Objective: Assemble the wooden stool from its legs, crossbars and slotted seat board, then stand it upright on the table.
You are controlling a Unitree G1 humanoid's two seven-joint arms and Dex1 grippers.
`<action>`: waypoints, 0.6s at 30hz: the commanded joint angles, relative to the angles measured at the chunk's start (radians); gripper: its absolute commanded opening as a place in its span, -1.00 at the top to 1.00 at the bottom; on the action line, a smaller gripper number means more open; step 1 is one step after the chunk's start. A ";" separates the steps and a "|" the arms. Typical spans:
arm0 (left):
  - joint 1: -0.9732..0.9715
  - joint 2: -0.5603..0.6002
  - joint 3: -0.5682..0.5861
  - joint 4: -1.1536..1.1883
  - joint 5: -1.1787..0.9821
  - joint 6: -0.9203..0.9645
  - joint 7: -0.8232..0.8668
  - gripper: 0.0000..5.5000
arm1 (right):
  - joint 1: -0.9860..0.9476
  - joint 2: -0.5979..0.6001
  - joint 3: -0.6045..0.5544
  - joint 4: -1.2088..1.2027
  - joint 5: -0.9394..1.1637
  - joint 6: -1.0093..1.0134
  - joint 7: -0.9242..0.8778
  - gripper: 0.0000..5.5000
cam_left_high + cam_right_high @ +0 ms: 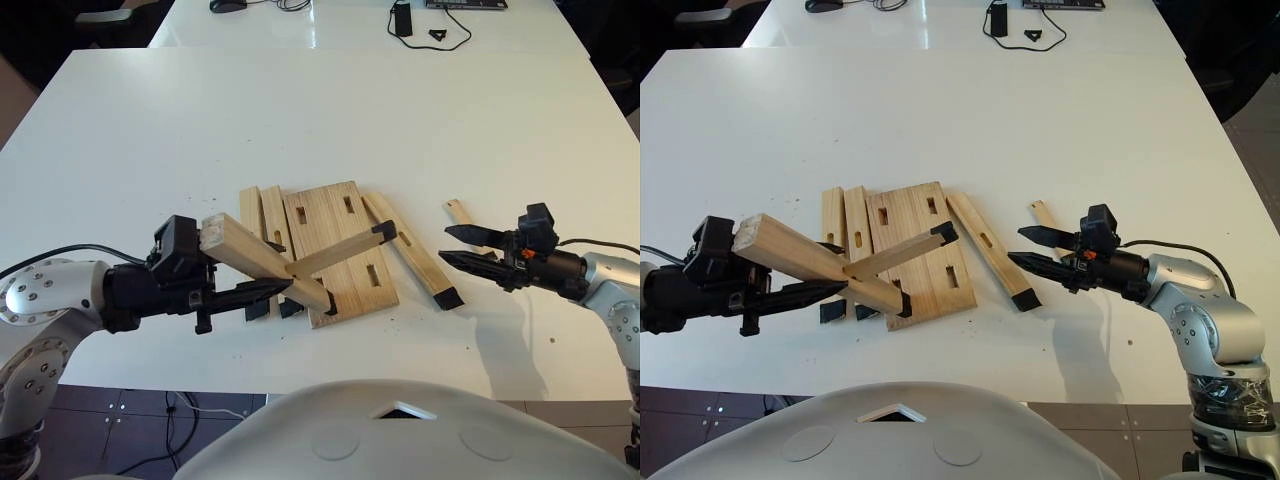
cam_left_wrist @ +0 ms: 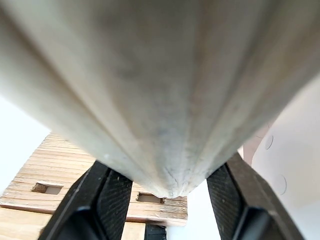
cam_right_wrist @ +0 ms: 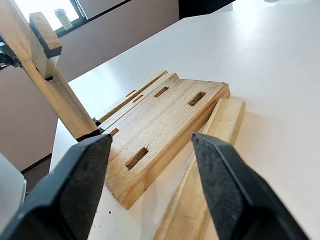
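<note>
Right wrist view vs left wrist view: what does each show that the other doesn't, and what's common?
Only right wrist: the open right end effector, a loose leg lying beside the seat board, and the cross piece joined across the held leg. Only left wrist: the left end effector clamped on the held leg, seen close up. Both: the held leg, the slotted seat board and the white table.
</note>
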State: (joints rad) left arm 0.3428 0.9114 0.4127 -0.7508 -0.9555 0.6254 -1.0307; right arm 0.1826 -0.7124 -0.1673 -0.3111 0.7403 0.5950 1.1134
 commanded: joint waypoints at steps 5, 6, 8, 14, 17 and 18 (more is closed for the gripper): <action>-0.033 0.045 0.024 0.043 0.006 0.010 -0.007 0.26 | 0.010 0.008 0.014 0.004 -0.028 -0.024 -0.017 -0.06; -0.038 0.050 0.027 0.045 0.006 0.010 -0.007 0.26 | 0.009 0.010 0.016 0.006 -0.030 -0.026 -0.019 -0.06; -0.042 0.060 0.018 0.056 0.032 0.002 -0.019 0.26 | 0.011 0.015 0.021 0.007 -0.036 -0.031 -0.025 -0.06; -0.057 0.064 -0.020 0.088 0.091 -0.018 -0.034 0.26 | 0.015 0.027 0.038 0.011 -0.054 -0.049 -0.037 -0.06; -0.040 0.075 -0.058 0.085 0.167 -0.061 -0.056 0.26 | 0.012 0.030 0.042 0.013 -0.058 -0.054 -0.041 -0.06; -0.028 0.081 -0.079 0.085 0.207 -0.087 -0.065 0.26 | 0.010 0.030 0.044 0.015 -0.062 -0.057 -0.041 -0.06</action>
State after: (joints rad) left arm 0.2887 0.9549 0.3793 -0.6692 -0.8669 0.5661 -1.0883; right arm 0.1943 -0.6789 -0.1231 -0.2987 0.6966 0.5532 1.0823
